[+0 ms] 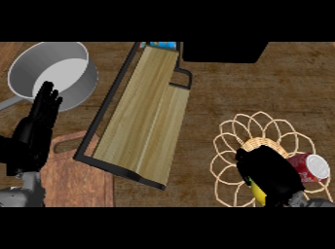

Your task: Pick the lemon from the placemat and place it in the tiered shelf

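Observation:
My right hand (269,174) is at the lower right, over the woven tan placemat (251,127), its fingers curled round the yellow lemon (258,195). Only a sliver of the lemon shows under the palm. The tiered shelf (143,114), with light wooden boards in a black frame, stands in the middle of the counter, to the left of the placemat. My left hand (35,127) rests open at the left edge, fingers pointing up.
A red can (310,168) lies on the placemat right beside my right hand. A grey saucepan (53,75) sits at the upper left, a wooden cutting board (77,177) at the lower left. A black object (222,51) sits at the back.

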Controlling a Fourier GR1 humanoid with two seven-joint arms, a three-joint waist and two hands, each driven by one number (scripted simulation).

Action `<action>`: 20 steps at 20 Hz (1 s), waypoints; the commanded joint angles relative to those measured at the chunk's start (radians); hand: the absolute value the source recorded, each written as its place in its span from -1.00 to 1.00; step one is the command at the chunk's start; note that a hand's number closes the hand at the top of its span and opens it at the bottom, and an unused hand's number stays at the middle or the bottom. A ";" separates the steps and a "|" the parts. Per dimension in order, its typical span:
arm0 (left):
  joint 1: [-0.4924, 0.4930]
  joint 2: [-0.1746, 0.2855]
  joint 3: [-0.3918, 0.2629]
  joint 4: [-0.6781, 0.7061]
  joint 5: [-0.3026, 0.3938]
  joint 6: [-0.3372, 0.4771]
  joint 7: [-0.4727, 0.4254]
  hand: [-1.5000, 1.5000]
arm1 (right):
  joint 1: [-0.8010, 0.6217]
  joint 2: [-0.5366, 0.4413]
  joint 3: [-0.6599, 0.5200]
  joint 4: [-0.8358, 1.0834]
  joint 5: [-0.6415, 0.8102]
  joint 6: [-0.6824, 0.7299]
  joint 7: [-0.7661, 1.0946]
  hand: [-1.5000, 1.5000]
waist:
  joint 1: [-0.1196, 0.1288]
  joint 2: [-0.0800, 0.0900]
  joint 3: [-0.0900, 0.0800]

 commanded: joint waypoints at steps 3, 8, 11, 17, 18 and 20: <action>-0.038 -0.002 -0.003 0.013 -0.008 0.007 0.023 0.00 | -0.081 -0.056 0.226 -0.049 0.010 -0.062 -0.395 1.00 | 0.015 0.011 0.012; -0.026 -0.001 0.012 0.044 -0.009 -0.008 -0.015 0.00 | -0.100 -0.068 0.158 -0.010 -0.125 -0.049 -0.600 1.00 | -0.019 0.007 0.009; 0.007 -0.011 0.020 0.031 -0.020 0.005 -0.028 0.00 | -0.072 -0.109 0.094 -0.147 -0.213 0.060 -0.623 1.00 | -0.029 0.003 0.008; 0.016 -0.023 0.001 -0.030 -0.032 0.024 0.021 0.00 | -0.013 -0.075 -0.132 -0.315 -0.592 0.251 -0.551 1.00 | -0.042 0.001 0.007; 0.029 -0.015 0.022 -0.017 -0.011 0.008 -0.010 0.00 | 0.000 -0.043 -0.156 -0.347 -0.628 0.252 -0.503 1.00 | -0.042 0.001 0.006; 0.050 0.012 0.046 -0.010 -0.001 -0.012 -0.014 0.00 | 0.002 -0.050 -0.271 -0.408 -0.768 0.307 -0.439 1.00 | -0.048 0.000 0.005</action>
